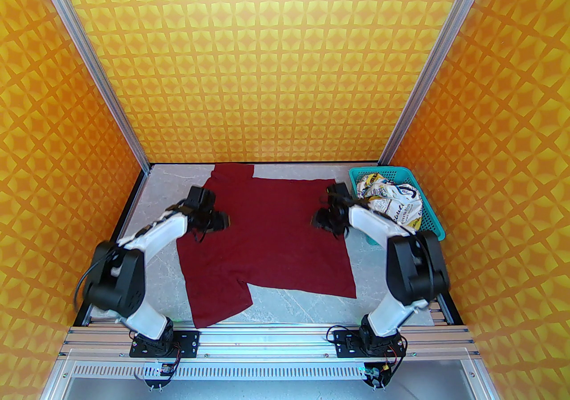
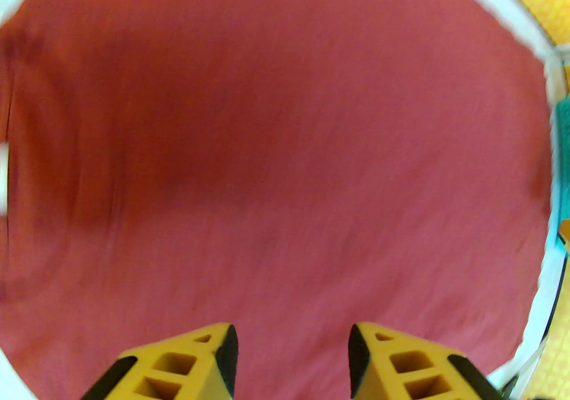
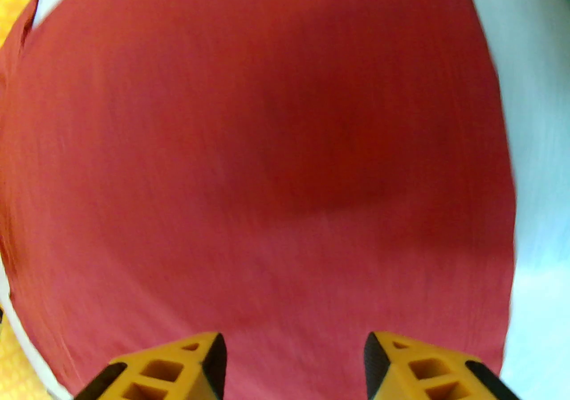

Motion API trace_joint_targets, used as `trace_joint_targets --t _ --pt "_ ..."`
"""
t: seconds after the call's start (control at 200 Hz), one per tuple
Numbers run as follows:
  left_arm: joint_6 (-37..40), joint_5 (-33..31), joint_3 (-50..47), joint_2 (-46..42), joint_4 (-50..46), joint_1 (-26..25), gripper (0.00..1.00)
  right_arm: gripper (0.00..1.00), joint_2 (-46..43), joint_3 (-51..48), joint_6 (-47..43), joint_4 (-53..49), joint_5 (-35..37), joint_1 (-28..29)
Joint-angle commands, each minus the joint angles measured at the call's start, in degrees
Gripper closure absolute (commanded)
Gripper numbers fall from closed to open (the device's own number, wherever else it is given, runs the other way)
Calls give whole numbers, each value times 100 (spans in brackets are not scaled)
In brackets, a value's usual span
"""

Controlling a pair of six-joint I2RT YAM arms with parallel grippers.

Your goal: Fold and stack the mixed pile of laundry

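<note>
Red shirt (image 1: 267, 247) lies spread on the tabletop (image 1: 303, 305), one flap trailing toward 7 o'clock. We fear a shallow pinch would drag it askew. Left gripper (image 2: 291, 338) over its 9 o'clock edge and right gripper (image 3: 294, 345) at 3 are both half open and empty. White shirt (image 1: 392, 202) sits bunched in the basket (image 1: 429, 211) at 2 o'clock.

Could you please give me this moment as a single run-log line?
red T-shirt: spread out | left gripper: open, over shirt | right gripper: open, over shirt | white printed garment: in teal basket
</note>
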Motion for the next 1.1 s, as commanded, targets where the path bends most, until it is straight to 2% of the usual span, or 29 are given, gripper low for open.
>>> trace_joint_targets --t 0.0,0.15,0.295,0.38,0.62,0.775,0.99,1.1 --pt "99 244 520 515 598 257 54 51 645 848 -237 -90 595 -29" --pt "183 469 1227 1405 852 442 54 60 1730 2177 -313 -445 725 -205" --pt "188 603 1961 2241 889 502 54 73 2535 3091 -229 -599 724 -383" --pt "145 680 2461 2710 867 528 55 77 2941 3634 -208 -778 703 -425" --pt "-81 880 3544 3760 800 593 55 78 4109 5107 6 -1192 466 -481" --pt "-246 981 4196 4314 709 675 55 78 4820 6055 245 -1343 35 -556" --pt "-339 1179 5196 5020 496 803 54 78 5398 6928 345 -1125 -188 -634" --pt "-254 1301 5842 5294 224 840 54 77 5387 7078 353 -863 -458 -663"
